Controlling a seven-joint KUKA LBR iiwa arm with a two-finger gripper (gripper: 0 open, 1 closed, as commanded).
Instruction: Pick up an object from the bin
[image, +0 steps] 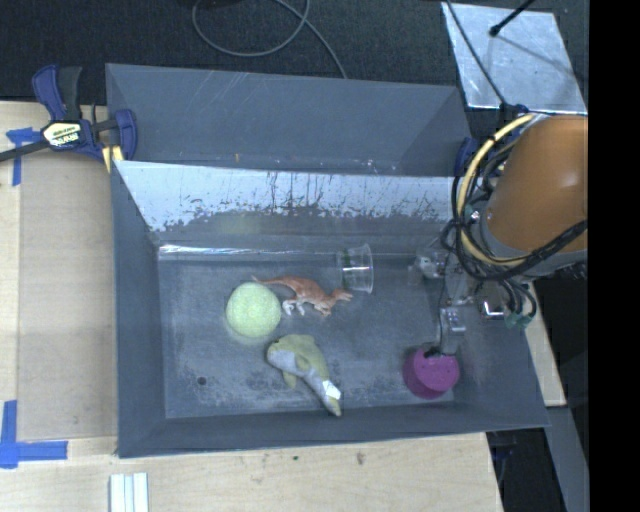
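The gripper (446, 344) hangs directly over a magenta round block (430, 375) at the bin's front right, its tip at the block's top edge; whether it is open or closed cannot be told. The grey metal bin (140, 330) has a scuffed floor and a streaked back wall, and sits on a pale tabletop (60, 300). Count, one each: magenta block, clear cup (356, 268), orange toy dinosaur (310, 292), pale green ball (253, 310), yellow-green soft toy (303, 364).
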